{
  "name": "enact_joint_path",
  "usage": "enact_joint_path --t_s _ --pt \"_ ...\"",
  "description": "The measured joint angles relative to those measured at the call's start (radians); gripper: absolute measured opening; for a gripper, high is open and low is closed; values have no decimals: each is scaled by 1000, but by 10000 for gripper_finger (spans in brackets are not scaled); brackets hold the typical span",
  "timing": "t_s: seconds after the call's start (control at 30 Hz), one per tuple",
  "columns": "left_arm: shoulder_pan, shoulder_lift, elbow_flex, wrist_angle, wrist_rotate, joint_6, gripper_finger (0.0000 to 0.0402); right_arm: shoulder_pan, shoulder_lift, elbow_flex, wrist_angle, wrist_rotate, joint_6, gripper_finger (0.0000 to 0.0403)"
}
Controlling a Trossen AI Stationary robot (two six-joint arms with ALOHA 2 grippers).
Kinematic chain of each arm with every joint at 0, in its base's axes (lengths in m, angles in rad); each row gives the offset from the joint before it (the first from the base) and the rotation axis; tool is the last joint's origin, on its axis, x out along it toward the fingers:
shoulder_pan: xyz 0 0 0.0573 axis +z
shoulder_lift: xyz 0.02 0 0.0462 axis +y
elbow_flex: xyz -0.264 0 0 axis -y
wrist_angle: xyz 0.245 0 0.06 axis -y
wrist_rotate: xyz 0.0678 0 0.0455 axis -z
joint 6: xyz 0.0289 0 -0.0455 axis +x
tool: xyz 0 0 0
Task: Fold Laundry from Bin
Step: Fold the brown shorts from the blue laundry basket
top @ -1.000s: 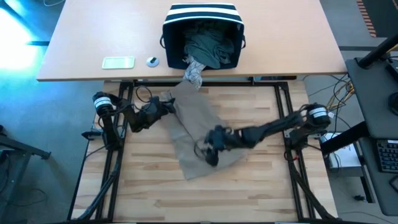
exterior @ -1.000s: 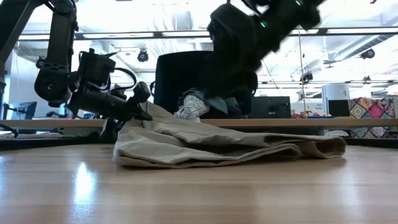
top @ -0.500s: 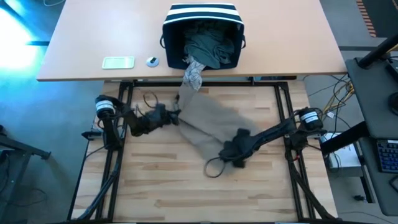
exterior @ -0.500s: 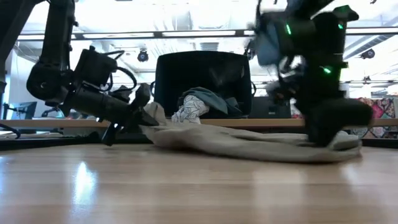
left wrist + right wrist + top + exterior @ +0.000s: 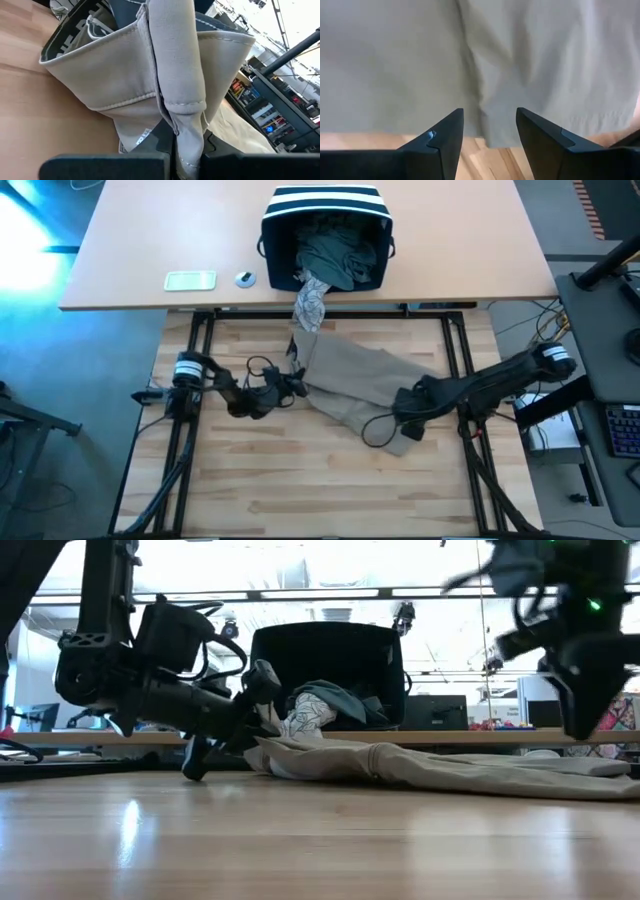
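Wooden table (image 5: 250,480) carries the tan garment (image 5: 355,380), limp and light. Your left gripper (image 5: 290,383) is clamped on its left edge; your right gripper (image 5: 485,135) hovers parted above the right hem, so take hold there.

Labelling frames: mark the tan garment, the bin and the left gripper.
tan garment (image 5: 365,375), high view, its flat middle.
bin (image 5: 325,197), high view, striped wall.
left gripper (image 5: 172,136), left wrist view, between fingertips pinching fabric.

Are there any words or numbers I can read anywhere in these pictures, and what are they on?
Tan garment's dark inner waistband: pale printed letters, cut off and tilted, too partial to read.
Small white tag low on the same garment, by the left claw: print too blurred to read.
Bin: only white stripes, no words.
Nothing else with writing can be made out.
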Motion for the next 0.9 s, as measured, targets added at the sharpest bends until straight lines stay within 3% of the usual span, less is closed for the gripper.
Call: enact_joint_path --t_s 0.23,0.57,0.67,0.77,0.9 --pt "0 9 -14 9 1 -7 0 -2 -25 -138 55 -87 -24 156" --pt "0 9 -15 6 2 -10 0 -2 -14 -171 114 -19 -78 126" --pt "0 9 -15 6 2 -10 0 -2 -14 -179 121 -14 -79 94" --pt "0 9 -15 8 -1 -11 0 -2 -14 -183 129 -14 -76 33" --pt "1 9 -15 14 -15 -18 0 -3 -21 -158 74 45 -80 11"
